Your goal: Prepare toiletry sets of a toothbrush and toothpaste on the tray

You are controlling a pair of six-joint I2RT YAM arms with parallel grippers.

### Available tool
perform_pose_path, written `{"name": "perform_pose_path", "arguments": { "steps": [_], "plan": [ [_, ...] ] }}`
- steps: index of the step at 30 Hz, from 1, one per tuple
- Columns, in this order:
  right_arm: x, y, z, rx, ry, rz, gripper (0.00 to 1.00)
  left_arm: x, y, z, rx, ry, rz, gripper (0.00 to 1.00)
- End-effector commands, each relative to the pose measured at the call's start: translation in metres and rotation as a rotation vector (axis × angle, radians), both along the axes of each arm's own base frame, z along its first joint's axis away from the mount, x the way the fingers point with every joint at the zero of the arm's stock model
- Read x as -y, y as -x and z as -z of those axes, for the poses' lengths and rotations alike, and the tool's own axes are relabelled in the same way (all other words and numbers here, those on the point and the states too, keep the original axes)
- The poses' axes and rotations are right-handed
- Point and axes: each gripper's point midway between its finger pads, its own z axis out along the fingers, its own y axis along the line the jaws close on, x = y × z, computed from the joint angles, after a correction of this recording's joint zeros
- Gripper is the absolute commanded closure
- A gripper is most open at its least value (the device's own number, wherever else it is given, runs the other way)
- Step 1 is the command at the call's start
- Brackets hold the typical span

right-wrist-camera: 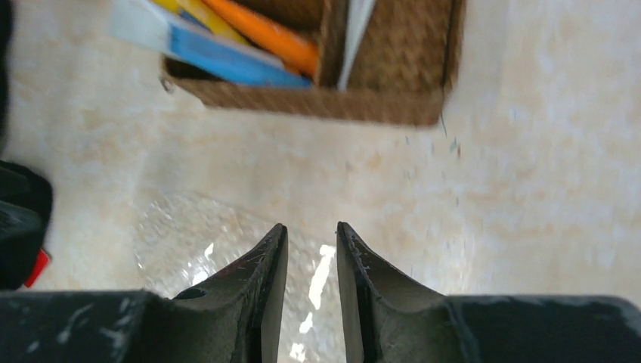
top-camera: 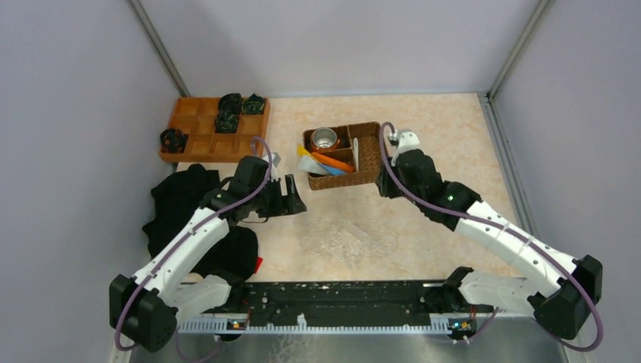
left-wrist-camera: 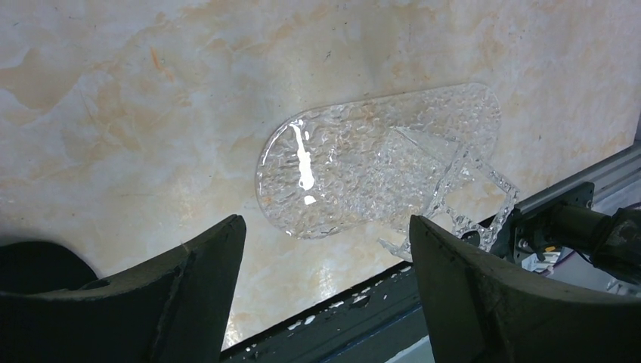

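The clear bumpy tray (top-camera: 348,240) (left-wrist-camera: 340,159) (right-wrist-camera: 189,234) lies on the table with another clear piece on it. Behind it stands the wicker basket (top-camera: 368,155) (right-wrist-camera: 378,98). The basket holds an orange tube (top-camera: 336,161) (right-wrist-camera: 264,30), a blue tube (top-camera: 321,168) (right-wrist-camera: 219,57), a yellow tube (right-wrist-camera: 196,11) and a white toothbrush (top-camera: 355,147) (right-wrist-camera: 355,30). My left gripper (top-camera: 293,197) (left-wrist-camera: 326,227) hangs wide open and empty left of the basket, above the tray's left side. My right gripper (top-camera: 387,184) (right-wrist-camera: 311,227) sits near the basket's right front corner; a narrow gap shows between its jaws, with nothing in it.
A steel cup (top-camera: 326,138) stands in the basket's back compartment. An orange wooden compartment tray (top-camera: 198,136) with dark bundles sits at the back left. Black cloth (top-camera: 189,204) lies under the left arm. A black rail (top-camera: 340,299) runs along the near edge.
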Motion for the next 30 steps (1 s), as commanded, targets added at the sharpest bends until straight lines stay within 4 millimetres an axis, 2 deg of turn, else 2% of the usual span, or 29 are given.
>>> {"name": "perform_pose_path", "arguments": {
  "steps": [1, 4, 6, 8, 9, 11, 15, 19, 24, 30],
  "plan": [
    [0.044, 0.044, 0.068, -0.222, -0.028, 0.198, 0.70, 0.009, -0.009, 0.001, 0.021, 0.037, 0.024, 0.14],
    [0.058, 0.062, 0.099, -0.264, -0.079, 0.266, 0.70, 0.018, -0.015, -0.001, 0.020, 0.060, 0.047, 0.14],
    [0.056, 0.071, 0.112, -0.286, -0.163, 0.274, 0.71, 0.025, -0.021, -0.004, 0.018, 0.078, 0.061, 0.14],
    [0.051, 0.081, 0.126, -0.323, -0.237, 0.264, 0.76, 0.034, -0.027, -0.006, 0.017, 0.107, 0.072, 0.15],
    [0.053, 0.085, 0.133, -0.338, -0.243, 0.278, 0.80, 0.038, -0.031, -0.006, 0.013, 0.122, 0.075, 0.15],
    [0.054, 0.091, 0.143, -0.349, -0.245, 0.287, 0.81, 0.048, -0.034, -0.005, -0.012, 0.154, 0.095, 0.15],
    [0.044, 0.101, 0.151, -0.383, -0.252, 0.234, 0.84, 0.063, -0.037, 0.003, -0.052, 0.213, 0.123, 0.18],
    [0.020, 0.115, 0.152, -0.414, -0.246, 0.140, 0.89, 0.069, -0.032, 0.013, -0.084, 0.251, 0.148, 0.27],
    [-0.006, 0.139, 0.149, -0.441, -0.223, 0.053, 0.93, 0.069, -0.023, 0.021, -0.112, 0.259, 0.165, 0.28],
    [-0.017, 0.159, 0.149, -0.457, -0.238, 0.019, 0.93, 0.065, -0.017, 0.025, -0.117, 0.255, 0.162, 0.28]
  ]
}}
